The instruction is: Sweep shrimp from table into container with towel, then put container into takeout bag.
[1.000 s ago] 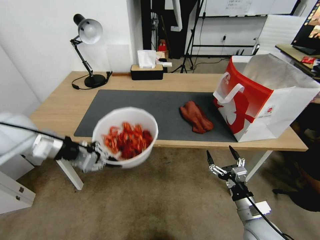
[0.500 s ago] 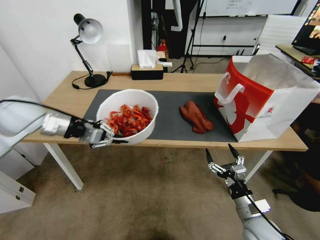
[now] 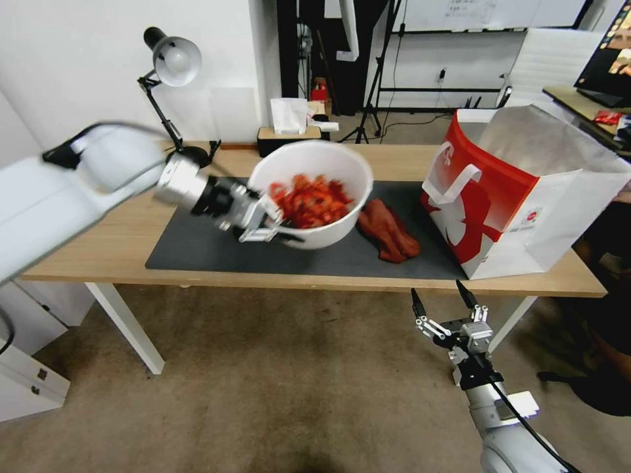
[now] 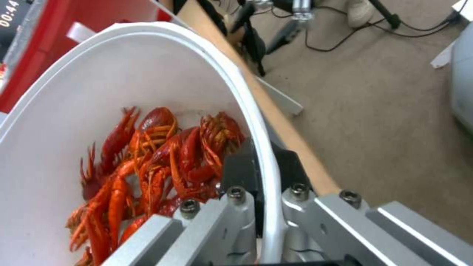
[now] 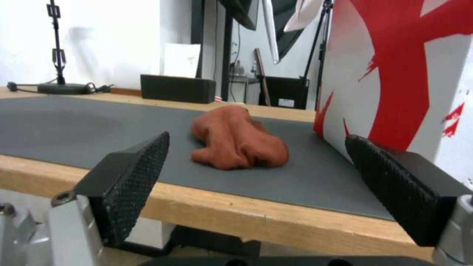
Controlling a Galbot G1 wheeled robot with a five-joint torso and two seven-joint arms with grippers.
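My left gripper [image 3: 266, 226] is shut on the rim of the white container [image 3: 342, 226], which it holds in the air above the dark mat, tilted slightly. The red-orange shrimp [image 3: 307, 200] lie heaped inside it, and the left wrist view shows the shrimp [image 4: 157, 162] against the container wall [image 4: 162, 70] with a finger on each side of the rim. The rust-red towel [image 3: 389, 231] lies crumpled on the mat beside the red and white takeout bag [image 3: 526, 190], which stands open at the table's right end. My right gripper [image 3: 442, 301] hangs open in front of the table's [image 3: 118, 203] front edge, facing the towel [image 5: 236, 142].
A desk lamp [image 3: 172, 62] stands at the back left of the table and a black tissue box [image 3: 289, 139] at the back middle. Tripod legs and cables stand on the floor behind. The dark grey mat [image 3: 197, 246] covers the table's middle.
My left arm has lifted the container of shrimp from over the table's front edge up and to the right, over the mat toward the bag. The right gripper has barely moved.
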